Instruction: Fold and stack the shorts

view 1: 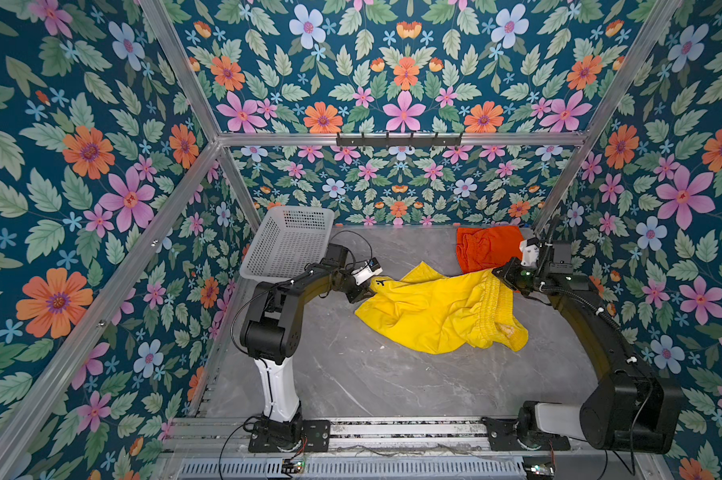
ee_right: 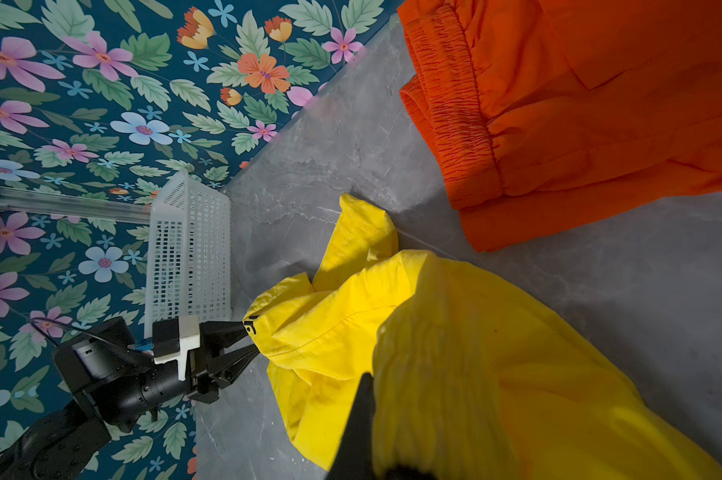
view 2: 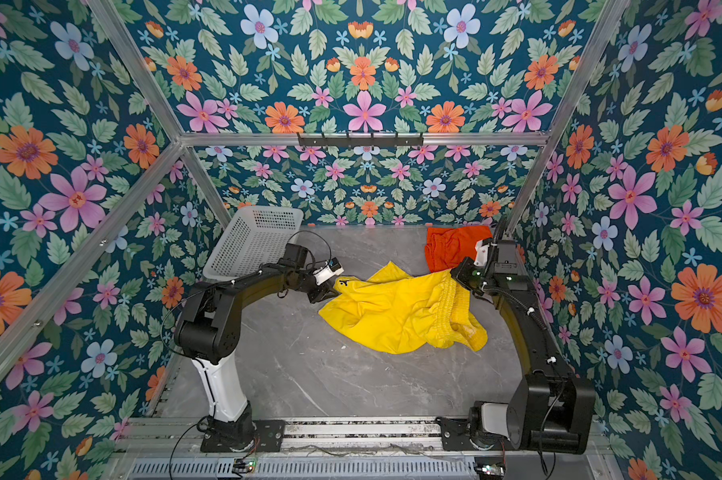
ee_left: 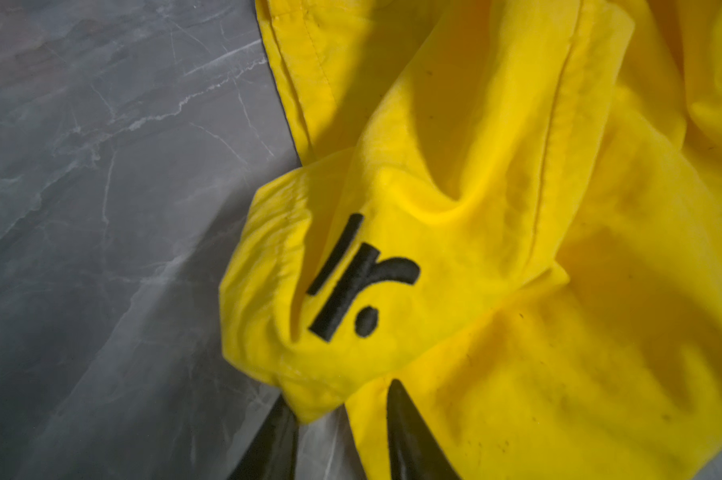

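Top views both show the yellow shorts (view 1: 434,316) lying crumpled at the middle of the grey marbled worktop (view 1: 371,382). They are spread wide and creased, and the gathered elastic waistband (view 1: 494,307) runs down their 3 o'clock side. The fabric is thin and bright. One leg points toward 11 o'clock, and the other sags toward 7 o'clock.

The left tool (view 1: 365,293) meets the shorts at their 9 o'clock edge. In the left wrist view its black fingers (ee_left: 405,432) sit on either side of a fold of leg hem, closing on the cloth beside a black stitched logo (ee_left: 359,278).

The right tool (view 1: 498,276) is clenched on the far end of the waistband, at about 2 o'clock from the heap. The cloth rises to it there. In the right wrist view the ribbed band bunches up against the camera.

Farther back, at 1 o'clock, the orange shorts (view 1: 486,247) lie in the far right corner. They are folded fairly flat with the waistband facing 9 o'clock. The yellow pair's edge just reaches them.

At 11 o'clock, in the far left corner, a white perforated basket (view 1: 286,245) leans tilted.
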`<state>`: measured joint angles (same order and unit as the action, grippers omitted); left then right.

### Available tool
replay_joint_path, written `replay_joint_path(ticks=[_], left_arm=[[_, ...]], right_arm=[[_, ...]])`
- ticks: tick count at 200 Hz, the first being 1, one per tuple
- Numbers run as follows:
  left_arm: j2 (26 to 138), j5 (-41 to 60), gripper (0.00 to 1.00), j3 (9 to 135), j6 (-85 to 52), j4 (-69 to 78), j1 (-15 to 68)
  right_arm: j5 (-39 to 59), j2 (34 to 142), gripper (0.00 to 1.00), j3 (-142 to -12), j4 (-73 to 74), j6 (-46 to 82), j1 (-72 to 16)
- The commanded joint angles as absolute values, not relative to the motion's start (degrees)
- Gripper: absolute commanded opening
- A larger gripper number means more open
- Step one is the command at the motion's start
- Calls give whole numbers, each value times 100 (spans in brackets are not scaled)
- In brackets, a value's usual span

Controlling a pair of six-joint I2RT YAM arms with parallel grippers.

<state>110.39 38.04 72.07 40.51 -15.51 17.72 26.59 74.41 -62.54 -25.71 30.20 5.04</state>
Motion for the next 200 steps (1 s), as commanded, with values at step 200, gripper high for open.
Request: replay_joint_path(ticks=[200], left_arm=[[7692,466,0,11245,603,-5810,834]], right_arm=[[5048,5360,0,-8230,-1759,1918,618]])
